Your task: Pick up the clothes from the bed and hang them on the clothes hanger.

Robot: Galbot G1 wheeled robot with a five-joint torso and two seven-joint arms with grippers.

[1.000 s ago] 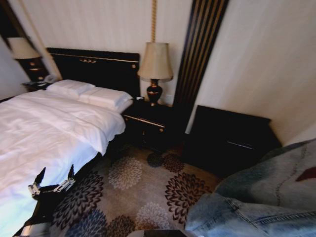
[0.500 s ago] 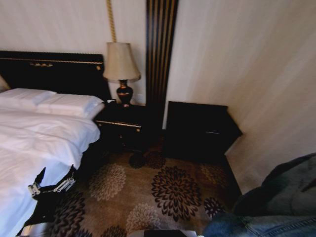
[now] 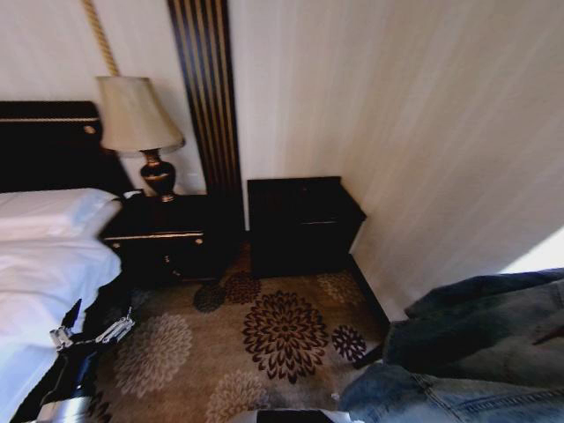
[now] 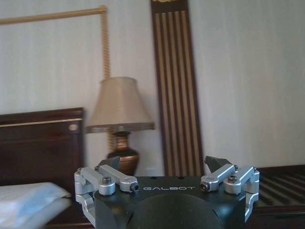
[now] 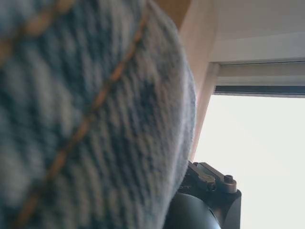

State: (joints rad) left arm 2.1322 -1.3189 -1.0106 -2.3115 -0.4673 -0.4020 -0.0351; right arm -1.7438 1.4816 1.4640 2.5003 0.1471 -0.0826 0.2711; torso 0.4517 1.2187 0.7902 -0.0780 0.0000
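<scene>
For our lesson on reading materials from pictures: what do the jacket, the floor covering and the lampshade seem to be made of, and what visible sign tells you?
Jacket: denim, faded blue; the right wrist view shows a coarse weave with orange seam stitching.
Floor covering: probably carpet, matte, with a dark and pale flower pattern.
Lampshade: likely fabric, beige and dull, with a darker trim band at its lower edge.

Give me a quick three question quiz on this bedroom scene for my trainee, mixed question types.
1. True or false: the denim jacket lies on the bed.
2. The left end effector is: A open and empty; B shut on a hanger; C gripping a pillow.
3. Fill in: on the nightstand beside the bed stands a ____.
Key: 1 false, it is off the bed on the robot's right; 2 A; 3 lamp.
</scene>
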